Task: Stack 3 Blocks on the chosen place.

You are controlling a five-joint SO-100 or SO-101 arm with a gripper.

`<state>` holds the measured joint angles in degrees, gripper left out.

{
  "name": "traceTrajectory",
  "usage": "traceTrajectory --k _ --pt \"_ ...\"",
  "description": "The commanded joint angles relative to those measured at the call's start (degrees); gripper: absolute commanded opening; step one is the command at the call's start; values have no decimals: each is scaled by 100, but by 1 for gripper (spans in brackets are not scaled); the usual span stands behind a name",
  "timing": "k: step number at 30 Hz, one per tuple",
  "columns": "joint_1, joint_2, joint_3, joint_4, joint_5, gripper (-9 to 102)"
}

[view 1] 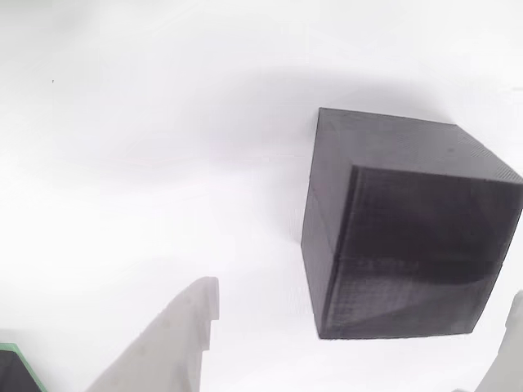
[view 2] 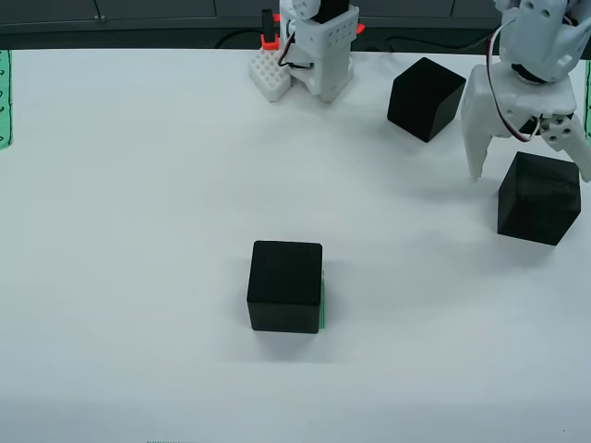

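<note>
Three matte black blocks show in the view from above. One block (view 2: 285, 286) sits on the chosen place, whose green-striped edge (view 2: 321, 305) peeks out on its right. A second block (view 2: 425, 98) lies near the arm's base. The third block (view 2: 539, 197) rests at the right, and my gripper (view 2: 532, 173) hangs open over it with a white finger on each side. In the view that rides on the gripper, this block (view 1: 400, 237) lies between the fingers (view 1: 176, 343), closer to the right one, and my gripper (view 1: 359, 294) is not touching it.
The arm's white base (view 2: 319, 46) and a small white studded part (view 2: 272, 78) stand at the back. Green striped bands run along the left edge (view 2: 5, 97) and right edge (view 2: 587, 74). A dark, green-rimmed corner (view 1: 12, 367) shows at the lower left of the gripper view.
</note>
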<state>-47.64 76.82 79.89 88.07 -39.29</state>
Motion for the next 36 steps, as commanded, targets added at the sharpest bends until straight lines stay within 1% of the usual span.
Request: traceTrajectory --k 1,11,15,18,21,26,31,36 --pt "-105 -149 -404 62 97 45" --pt "-255 -650 -712 35 158 45" --pt "-352 -756 -703 -26 229 43" --pt "-369 -765 -677 -44 264 39" --pt "-369 -756 -668 -70 360 32" --pt "-369 -457 -325 -97 396 26" --pt "-167 26 -26 -88 439 26" --pt "149 694 149 -44 896 26"
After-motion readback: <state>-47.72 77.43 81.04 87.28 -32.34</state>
